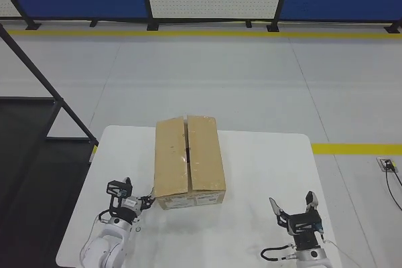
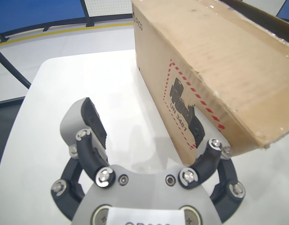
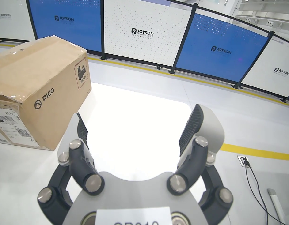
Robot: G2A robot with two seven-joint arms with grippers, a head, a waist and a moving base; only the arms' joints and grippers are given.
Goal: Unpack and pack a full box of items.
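Observation:
A brown cardboard box (image 1: 188, 161) stands in the middle of the white table (image 1: 254, 174), its two top flaps closed along a centre seam. My left gripper (image 1: 129, 192) is open at the box's near left corner; in the left wrist view the box (image 2: 205, 54) fills the right side and one finger (image 2: 195, 127) touches its side wall, with the gripper (image 2: 146, 122) holding nothing. My right gripper (image 1: 293, 205) is open near the table's front right, well apart from the box (image 3: 41, 90); nothing lies between its fingers (image 3: 190, 126).
A black metal frame (image 1: 33, 74) stands off the table's left side. Blue and white fence panels (image 3: 144, 29) line the far floor. A cable and floor socket (image 1: 387, 165) lie to the right of the table.

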